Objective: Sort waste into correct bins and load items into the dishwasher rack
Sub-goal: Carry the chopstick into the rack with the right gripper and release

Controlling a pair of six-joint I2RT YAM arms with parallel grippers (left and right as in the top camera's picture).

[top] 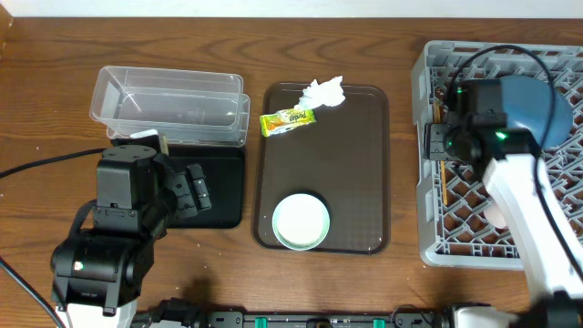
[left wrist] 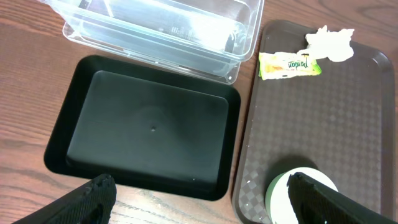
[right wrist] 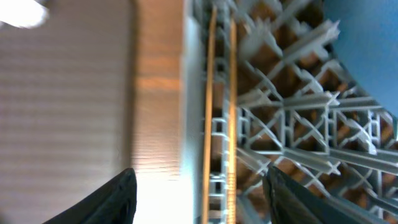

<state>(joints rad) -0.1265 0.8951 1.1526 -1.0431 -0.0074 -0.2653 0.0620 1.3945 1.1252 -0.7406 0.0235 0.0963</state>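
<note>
A crumpled white tissue and a yellow-green wrapper lie at the far end of the brown serving tray. A pale green-rimmed bowl sits at the tray's near end. The clear tub stands behind the black tray. The grey rack holds a blue dish and two chopsticks along its left edge. My left gripper is open and empty over the black tray's near edge. My right gripper is open above the chopsticks. No rice grains or small white bowl show.
The left wrist view also shows the tissue, wrapper and bowl. A small pinkish thing shows in the rack beside my right arm. Bare wooden table lies in front of the trays.
</note>
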